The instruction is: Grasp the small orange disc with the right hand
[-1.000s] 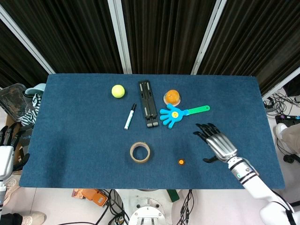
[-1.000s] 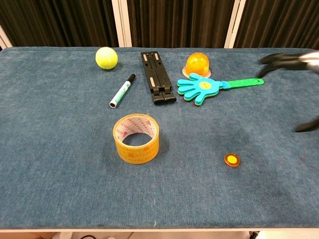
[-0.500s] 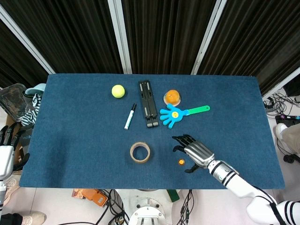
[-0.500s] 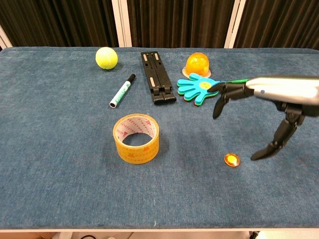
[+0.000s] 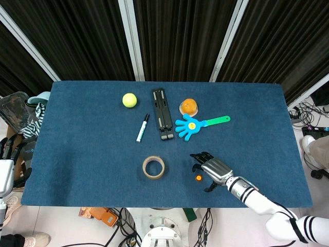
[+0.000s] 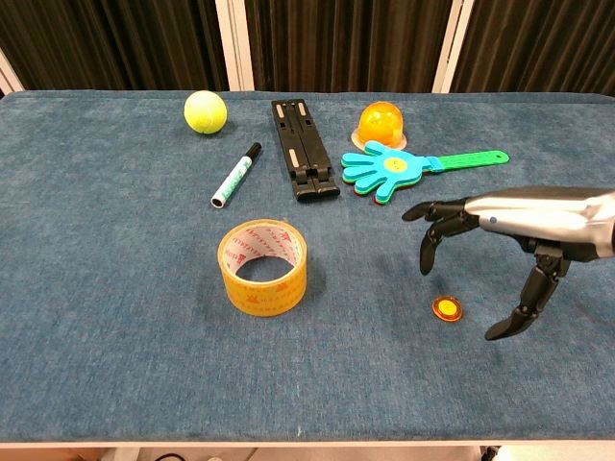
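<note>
The small orange disc lies flat on the blue table near its front edge. My right hand hovers just above and to the right of the disc, fingers spread and curved down, thumb on the near side. It holds nothing and does not touch the disc. My left hand hangs off the table's left edge, only partly in the head view, and its fingers cannot be made out.
A roll of yellow tape stands left of the disc. Behind lie a blue hand-shaped clapper with a green handle, an orange dome, a black folded stand, a marker and a tennis ball.
My right hand has swept in from the right edge toward the disc and dropped lower; it now arches over the disc with fingers still spread. The disc has not moved.
</note>
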`<state>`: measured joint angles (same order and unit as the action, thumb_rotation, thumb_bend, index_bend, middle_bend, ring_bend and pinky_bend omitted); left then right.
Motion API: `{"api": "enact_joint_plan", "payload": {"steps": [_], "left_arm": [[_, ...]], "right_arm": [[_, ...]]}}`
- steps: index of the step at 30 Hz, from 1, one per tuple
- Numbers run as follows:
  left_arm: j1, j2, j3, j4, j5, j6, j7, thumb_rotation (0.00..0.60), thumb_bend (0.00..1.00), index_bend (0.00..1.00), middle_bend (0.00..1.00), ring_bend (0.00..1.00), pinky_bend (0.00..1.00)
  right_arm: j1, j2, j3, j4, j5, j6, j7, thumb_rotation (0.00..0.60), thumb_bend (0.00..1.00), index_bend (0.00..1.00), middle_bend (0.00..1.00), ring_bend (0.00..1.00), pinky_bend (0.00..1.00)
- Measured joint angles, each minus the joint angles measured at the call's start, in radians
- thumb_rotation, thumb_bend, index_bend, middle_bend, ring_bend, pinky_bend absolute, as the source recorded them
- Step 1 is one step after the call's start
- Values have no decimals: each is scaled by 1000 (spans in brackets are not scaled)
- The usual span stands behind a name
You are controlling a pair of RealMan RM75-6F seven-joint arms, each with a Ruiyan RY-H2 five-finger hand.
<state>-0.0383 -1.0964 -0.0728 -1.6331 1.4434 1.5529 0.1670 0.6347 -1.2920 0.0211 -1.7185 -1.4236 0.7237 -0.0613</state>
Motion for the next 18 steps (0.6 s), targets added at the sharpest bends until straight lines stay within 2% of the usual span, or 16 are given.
{"api": "enact_joint_plan", "payload": {"steps": [5,18], "left_arm": [[0,1,-1,0,-2,0,-4,600,235,187,28,22,178],[0,3,-4,0,-8,-1,-8,600,234,187,28,22,178]], "right_arm": [[10,-8,-5,17,24,-10,-19,600,243,416,42,108,68],[51,-54,-5,74,89,-52,-30,600,337,445,42,108,68]]}}
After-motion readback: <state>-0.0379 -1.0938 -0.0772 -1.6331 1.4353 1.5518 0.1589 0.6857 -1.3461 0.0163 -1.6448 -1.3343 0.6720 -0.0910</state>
